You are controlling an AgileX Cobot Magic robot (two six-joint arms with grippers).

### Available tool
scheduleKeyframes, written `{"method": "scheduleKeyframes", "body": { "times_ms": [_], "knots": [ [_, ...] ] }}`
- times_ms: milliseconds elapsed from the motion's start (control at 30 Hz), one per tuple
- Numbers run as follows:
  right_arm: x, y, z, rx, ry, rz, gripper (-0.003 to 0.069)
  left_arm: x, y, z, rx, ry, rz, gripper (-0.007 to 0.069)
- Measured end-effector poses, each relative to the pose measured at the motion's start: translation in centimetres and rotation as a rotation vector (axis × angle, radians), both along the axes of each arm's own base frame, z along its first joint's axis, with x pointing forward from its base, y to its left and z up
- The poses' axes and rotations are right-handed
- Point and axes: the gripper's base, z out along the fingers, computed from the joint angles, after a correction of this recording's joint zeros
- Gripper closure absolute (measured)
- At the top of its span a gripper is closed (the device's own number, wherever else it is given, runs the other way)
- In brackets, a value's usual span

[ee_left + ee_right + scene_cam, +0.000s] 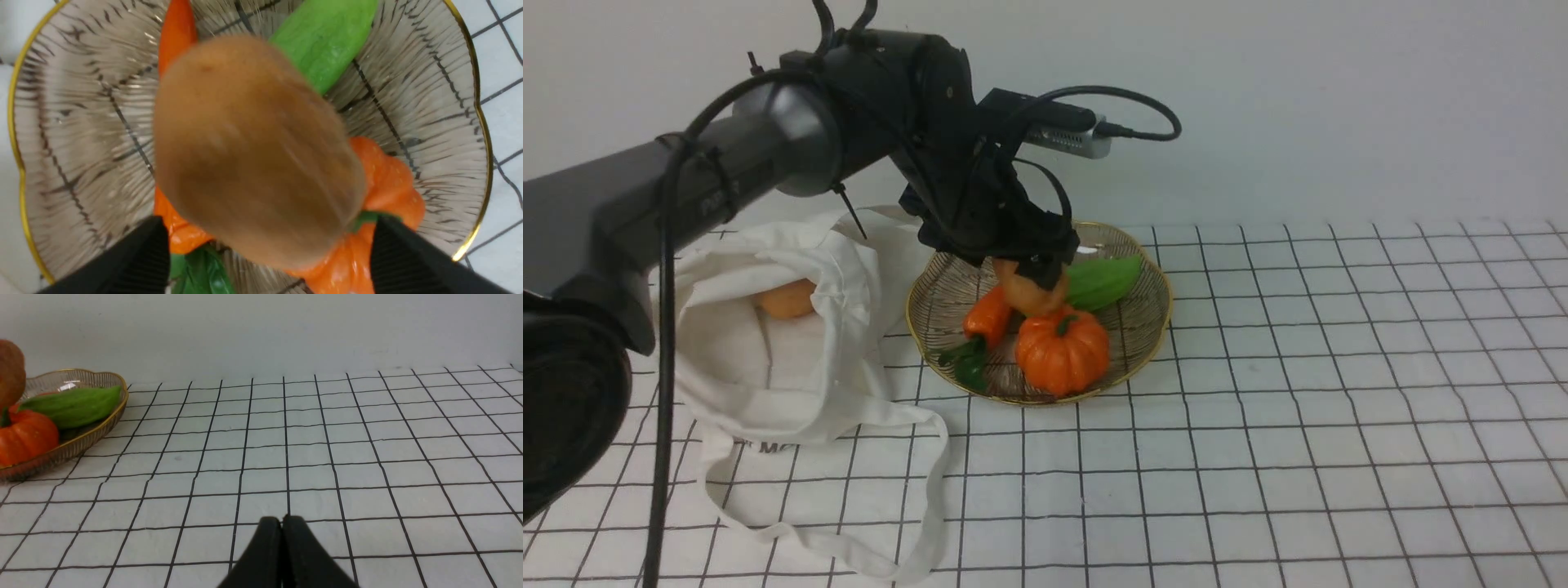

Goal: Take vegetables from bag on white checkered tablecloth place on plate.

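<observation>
My left gripper (1033, 273) hangs over the plate (947, 302), a brownish see-through dish with a gold rim (81, 143). A tan potato (1029, 294) sits blurred between the black fingers (147, 253). Small gaps show on both sides of the potato (253, 151), so the jaws stand open around it just above the pumpkin. A second potato (786, 300) lies inside the white cloth bag (768, 359) on the white checkered tablecloth (1298, 408), left of the plate. My right gripper (282, 520) is shut and empty, low over the cloth to the right of the plate (118, 412).
The plate also holds a ribbed orange pumpkin (1062, 351), a slim orange vegetable with green leaves (987, 317) and a green vegetable (1103, 280). The bag's strap (915, 506) trails toward the front edge. A white wall stands behind the table.
</observation>
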Motion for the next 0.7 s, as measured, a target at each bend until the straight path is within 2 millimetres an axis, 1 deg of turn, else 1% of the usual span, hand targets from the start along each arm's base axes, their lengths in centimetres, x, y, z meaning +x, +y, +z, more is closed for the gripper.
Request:
{"method": "scheduleKeyframes", "body": {
  "times_ms": [133,200,300,333,367,400,433,467,500,533,567,600,633,667,700],
  "knots": [
    [0.0,0.0,0.0,0.000,0.000,0.000,0.0674,0.1,0.0,0.0,0.007,-0.009,-0.017,-0.0055],
    [0.0,0.0,0.0,0.000,0.000,0.000,0.0674,0.0,0.0,0.1,0.011,0.000,-0.019,-0.0055],
    [0.0,0.0,0.0,0.000,0.000,0.000,0.0674,-0.1,0.0,1.1,0.022,0.025,-0.025,-0.0047],
    [0.0,0.0,0.0,0.000,0.000,0.000,0.0674,-0.2,0.0,2.2,0.026,0.036,-0.028,-0.0023],
    [0.0,0.0,0.0,0.000,0.000,0.000,0.0674,-0.3,0.1,2.9,0.028,0.045,-0.028,-0.0001],
    [0.0,0.0,0.0,0.000,0.000,0.000,0.0674,-0.5,0.2,3.6,0.032,0.061,-0.025,0.0029],
    [0.0,0.0,0.0,0.000,0.000,0.000,0.0674,-0.8,0.3,5.4,0.028,0.057,-0.023,0.0087],
    [0.0,0.0,0.0,0.000,0.000,0.000,0.0674,-1.0,0.4,6.2,0.026,0.055,-0.023,0.0134],
    [0.0,0.0,0.0,0.000,0.000,0.000,0.0674,-1.2,0.4,7.8,0.013,0.025,-0.025,0.0189],
    [0.0,0.0,0.0,0.000,0.000,0.000,0.0674,-1.3,0.5,8.5,0.005,0.007,-0.025,0.0218],
    [0.0,0.0,0.0,0.000,0.000,0.000,0.0674,-1.9,0.8,10.9,-0.013,-0.048,-0.025,0.0330],
    [0.0,0.0,0.0,0.000,0.000,0.000,0.0674,-2.4,1.1,12.5,-0.018,-0.091,-0.024,0.0430],
    [0.0,0.0,0.0,0.000,0.000,0.000,0.0674,-2.9,1.5,13.8,-0.020,-0.122,-0.024,0.0506],
    [0.0,0.0,0.0,0.000,0.000,0.000,0.0674,-3.4,1.7,14.6,-0.023,-0.140,-0.024,0.0540],
    [0.0,0.0,0.0,0.000,0.000,0.000,0.0674,-4.3,2.2,15.8,-0.026,-0.163,-0.022,0.0594]
  ]
}}
